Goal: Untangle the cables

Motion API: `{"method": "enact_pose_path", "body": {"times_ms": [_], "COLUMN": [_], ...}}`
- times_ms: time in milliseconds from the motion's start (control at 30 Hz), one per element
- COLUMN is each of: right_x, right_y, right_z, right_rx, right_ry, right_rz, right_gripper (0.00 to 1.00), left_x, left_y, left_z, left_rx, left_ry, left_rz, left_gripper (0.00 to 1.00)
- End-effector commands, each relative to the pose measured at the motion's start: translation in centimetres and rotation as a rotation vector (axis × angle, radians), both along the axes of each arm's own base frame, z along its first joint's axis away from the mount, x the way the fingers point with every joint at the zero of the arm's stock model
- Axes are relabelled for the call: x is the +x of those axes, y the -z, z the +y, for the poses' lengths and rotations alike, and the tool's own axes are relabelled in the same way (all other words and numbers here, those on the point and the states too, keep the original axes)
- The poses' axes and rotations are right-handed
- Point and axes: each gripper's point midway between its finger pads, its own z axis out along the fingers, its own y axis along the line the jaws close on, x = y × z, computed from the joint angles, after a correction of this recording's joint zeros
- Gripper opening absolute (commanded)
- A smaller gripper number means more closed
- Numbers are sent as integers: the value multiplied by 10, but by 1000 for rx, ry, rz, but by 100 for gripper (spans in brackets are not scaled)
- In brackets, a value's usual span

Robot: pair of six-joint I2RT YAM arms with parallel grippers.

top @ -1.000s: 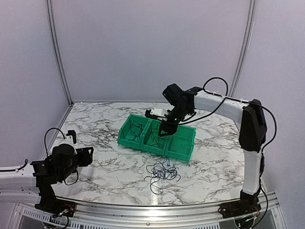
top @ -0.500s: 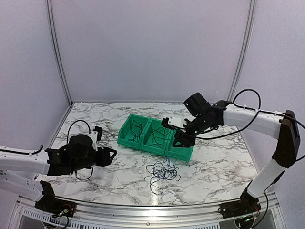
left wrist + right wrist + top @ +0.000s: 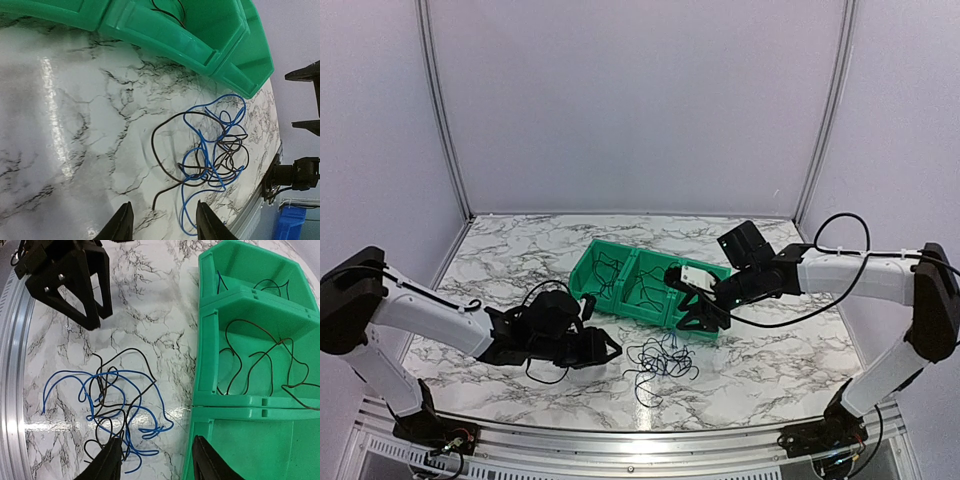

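1. The tangle of black and blue cables (image 3: 661, 361) lies on the marble table (image 3: 520, 260) at lower centre of the top view, just in front of the green 3-compartment bin (image 3: 642, 308).
2. The left gripper (image 3: 608, 348), left of the tangle, has its jaws apart and holds nothing.
3. The right gripper (image 3: 692, 320), by the bin's front edge, has its jaws apart and is empty.
4. Single dark wires (image 3: 226, 355) lie inside the bin.

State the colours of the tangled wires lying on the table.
Blue and black wires, clearest in the right wrist view.

Top camera looks down over the whole desk (image 3: 520, 255) from its near edge; both wrist cameras, close, share the cables (image 3: 211, 152).
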Motion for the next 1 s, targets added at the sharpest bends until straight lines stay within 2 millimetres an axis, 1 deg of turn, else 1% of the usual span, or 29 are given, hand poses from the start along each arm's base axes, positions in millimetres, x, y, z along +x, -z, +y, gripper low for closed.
{"method": "enact_pose_path", "body": {"times_ms": [0,133,300,400,467,533,633,767,833,967], "right_x": [-6,-7,-9,-10,-10,-10,-10,-11,-11,-16], "right_y": [-13,-13,-18,-19,-19,-20,-20,-21,-23,-26], "right_z": [7,7,7,6,5,6,5,6,7,12], "right_rx": [61,61,72,74,74,76,75,78,87,116], "right_ry": [-47,-52,-58,-60,-60,-61,-61,-63,-65,-84], "right_rz": [-31,-33,-37,-41,-43,-45,-47,-43,-40,-2], "right_gripper": [49,49,49,49,49,49,49,49,49,49], "left_x": [1,3,8,11,15,19,25,31,32,31], "left_y": [-8,7,21,22,20,16,4,-21,-37,-51], "left_z": [-33,-46,-53,-58,-59,-58,-57,-54,-54,-52], "left_rx": [-109,-112,-103,-105,-106,-107,-110,-119,-130,-125], "left_ry": [10,-2,-38,-46,-57,-64,-63,-46,-16,24], "left_rz": [83,150,195,193,179,155,94,-11,-70,-138], "left_gripper": [41,35,25,19,12,7,0,0,0,0]}}
